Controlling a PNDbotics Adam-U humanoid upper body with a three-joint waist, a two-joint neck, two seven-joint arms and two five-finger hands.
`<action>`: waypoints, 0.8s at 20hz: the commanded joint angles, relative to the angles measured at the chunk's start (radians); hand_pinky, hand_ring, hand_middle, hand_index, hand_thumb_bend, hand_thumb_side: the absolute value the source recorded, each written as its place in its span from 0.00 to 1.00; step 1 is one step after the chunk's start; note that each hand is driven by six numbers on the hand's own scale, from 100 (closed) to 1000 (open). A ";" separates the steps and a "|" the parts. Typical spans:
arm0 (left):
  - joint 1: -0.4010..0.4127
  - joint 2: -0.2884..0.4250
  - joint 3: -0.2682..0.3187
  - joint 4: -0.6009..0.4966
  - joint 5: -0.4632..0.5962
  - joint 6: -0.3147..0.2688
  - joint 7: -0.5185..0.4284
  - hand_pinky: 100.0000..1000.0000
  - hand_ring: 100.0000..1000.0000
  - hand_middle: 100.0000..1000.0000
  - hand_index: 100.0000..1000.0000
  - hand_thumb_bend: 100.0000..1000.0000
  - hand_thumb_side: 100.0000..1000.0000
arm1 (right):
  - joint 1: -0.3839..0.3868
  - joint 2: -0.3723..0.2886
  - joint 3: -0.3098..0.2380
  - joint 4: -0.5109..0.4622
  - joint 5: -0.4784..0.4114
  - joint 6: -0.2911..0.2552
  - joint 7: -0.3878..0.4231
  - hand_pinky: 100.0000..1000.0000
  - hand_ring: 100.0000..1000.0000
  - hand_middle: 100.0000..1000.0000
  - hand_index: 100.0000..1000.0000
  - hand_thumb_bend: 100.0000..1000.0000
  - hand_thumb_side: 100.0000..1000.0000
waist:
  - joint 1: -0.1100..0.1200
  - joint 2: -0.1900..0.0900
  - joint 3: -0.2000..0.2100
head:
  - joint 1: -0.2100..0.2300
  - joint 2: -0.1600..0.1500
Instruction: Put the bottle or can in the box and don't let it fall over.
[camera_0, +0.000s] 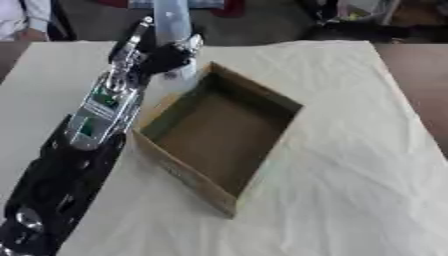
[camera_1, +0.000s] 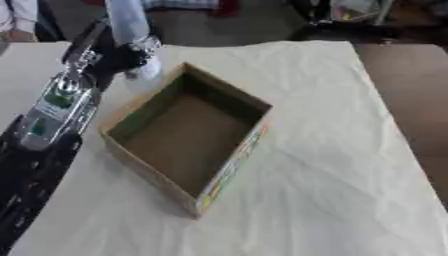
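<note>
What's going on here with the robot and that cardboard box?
The robot's left hand has its fingers curled round a tall, pale bottle held upright, just beyond the far left corner of an open cardboard box. The box sits askew on a table covered with a cream cloth, and nothing shows inside it. The bottle is not in the box yet. The right hand is out of view.

Bottle top cut off by frame edge; left hand fingers blurred, prob. gripping.
</note>
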 joint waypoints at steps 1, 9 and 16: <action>-0.002 -0.009 -0.022 0.004 -0.028 -0.005 -0.008 1.00 0.49 0.48 0.15 0.00 0.00 | -0.008 -0.031 -0.013 -0.018 0.001 -0.001 -0.012 0.95 1.00 0.88 0.70 0.00 0.47 | -0.001 -0.015 0.001 | 0.001 -0.009; 0.004 -0.033 -0.049 0.055 -0.066 -0.024 -0.032 1.00 0.51 0.49 0.16 0.00 0.00 | -0.009 -0.026 -0.009 -0.018 0.001 -0.001 -0.009 0.95 1.00 0.87 0.70 0.00 0.47 | -0.006 -0.012 0.001 | 0.005 -0.010; 0.004 -0.036 -0.065 0.053 -0.060 -0.049 -0.044 1.00 0.89 0.84 0.59 0.46 0.00 | -0.009 -0.024 -0.007 -0.018 0.001 0.000 -0.007 0.95 1.00 0.87 0.70 0.00 0.47 | -0.004 -0.011 -0.001 | 0.004 -0.007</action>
